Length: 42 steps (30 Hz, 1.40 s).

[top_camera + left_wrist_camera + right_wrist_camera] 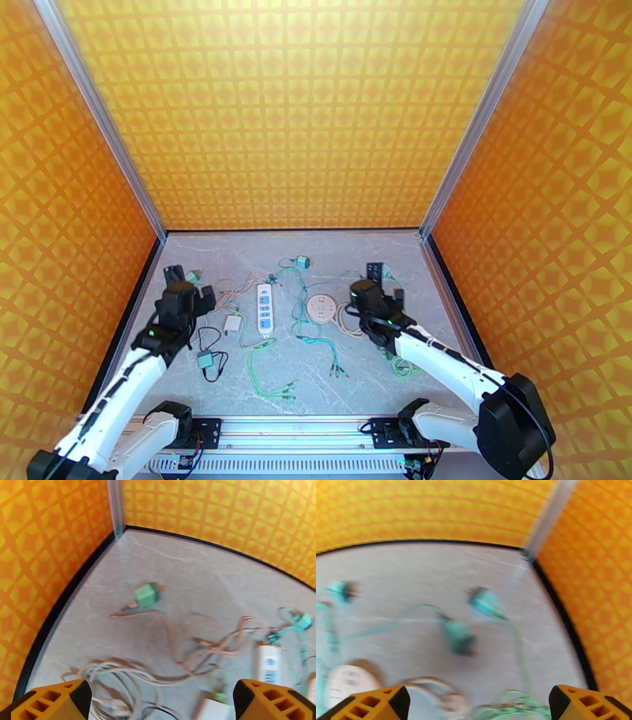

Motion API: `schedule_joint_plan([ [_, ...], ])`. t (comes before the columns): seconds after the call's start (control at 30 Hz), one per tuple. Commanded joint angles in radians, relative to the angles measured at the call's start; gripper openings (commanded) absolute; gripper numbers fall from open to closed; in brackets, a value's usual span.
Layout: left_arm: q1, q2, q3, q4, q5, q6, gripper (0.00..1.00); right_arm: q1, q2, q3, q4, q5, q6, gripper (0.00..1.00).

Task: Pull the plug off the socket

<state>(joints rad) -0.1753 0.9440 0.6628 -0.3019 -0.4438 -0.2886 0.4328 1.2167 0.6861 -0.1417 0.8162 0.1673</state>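
Top external view: both grippers stood released above loose cables.
White power strip (265, 306) lay mid-table between left gripper (189, 286) and right gripper (386, 286), jaws spread wide; green plug (193, 276) lay just beside the left.

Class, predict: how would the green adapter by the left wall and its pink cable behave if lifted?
The green adapter looks small and blocky: probably light, unlikely to roll. Its pink cable lies in loose curves, so it would likely dangle limply. It runs into a tangle near the white power strip, so it may drag.
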Motion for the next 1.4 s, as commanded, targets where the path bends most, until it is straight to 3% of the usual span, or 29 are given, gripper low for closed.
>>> schedule_joint_plan([
  [0.0, 0.07, 0.055, -0.056, 0.201, -0.039, 0.073, 0.99, -0.071, 0.007, -0.059, 0.204, 0.059, -0.098, 0.99],
  [0.17, 0.138, 0.242, -0.078, 0.306, -0.039, 0.049, 0.99, -0.148, 0.121, -0.115, 0.35, -0.005, -0.112, 0.99],
  [0.33, 0.152, 0.419, -0.121, 0.569, -0.039, 0.106, 0.99, -0.213, 0.206, -0.125, 0.49, -0.12, -0.1, 0.98],
  [0.43, 0.154, 0.484, -0.133, 0.716, -0.028, 0.147, 0.99, -0.227, 0.232, -0.153, 0.645, -0.241, -0.184, 0.98],
  [0.6, 0.155, 0.557, -0.155, 0.919, 0.007, 0.239, 0.99, -0.243, 0.294, -0.177, 0.78, -0.29, -0.173, 0.98],
  [0.63, 0.158, 0.58, -0.173, 0.99, 0.026, 0.255, 0.99, -0.248, 0.31, -0.193, 0.849, -0.299, -0.196, 0.99],
  [0.7, 0.159, 0.572, -0.174, 0.968, 0.067, 0.257, 0.99, -0.255, 0.286, -0.173, 0.76, -0.315, -0.164, 0.98],
  [0.87, 0.164, 0.565, -0.233, 1.076, 0.176, 0.289, 0.99, -0.27, 0.257, -0.275, 0.919, -0.402, -0.178, 0.98],
  [0.97, 0.183, 0.58, -0.273, 1.152, 0.263, 0.291, 0.99, -0.29, 0.296, -0.335, 1.029, -0.498, -0.188, 0.99],
  [1.0, 0.187, 0.628, -0.307, 1.272, 0.272, 0.304, 0.99, -0.289, 0.338, -0.36, 1.169, -0.5, -0.209, 0.99],
  [1.03, 0.188, 0.613, -0.319, 1.288, 0.271, 0.298, 0.99, -0.289, 0.336, -0.364, 1.174, -0.494, -0.207, 0.98],
  [1.07, 0.19, 0.59, -0.301, 1.202, 0.274, 0.284, 0.99, -0.289, 0.314, -0.349, 1.109, -0.489, -0.195, 0.98],
  [1.13, 0.193, 0.613, -0.3, 1.246, 0.272, 0.29, 0.99, -0.295, 0.307, -0.312, 1.019, -0.464, -0.17, 0.98],
  [1.37, 0.192, 0.606, -0.297, 1.223, 0.269, 0.288, 0.99, -0.301, 0.308, -0.319, 1.036, -0.451, -0.166, 0.98],
])
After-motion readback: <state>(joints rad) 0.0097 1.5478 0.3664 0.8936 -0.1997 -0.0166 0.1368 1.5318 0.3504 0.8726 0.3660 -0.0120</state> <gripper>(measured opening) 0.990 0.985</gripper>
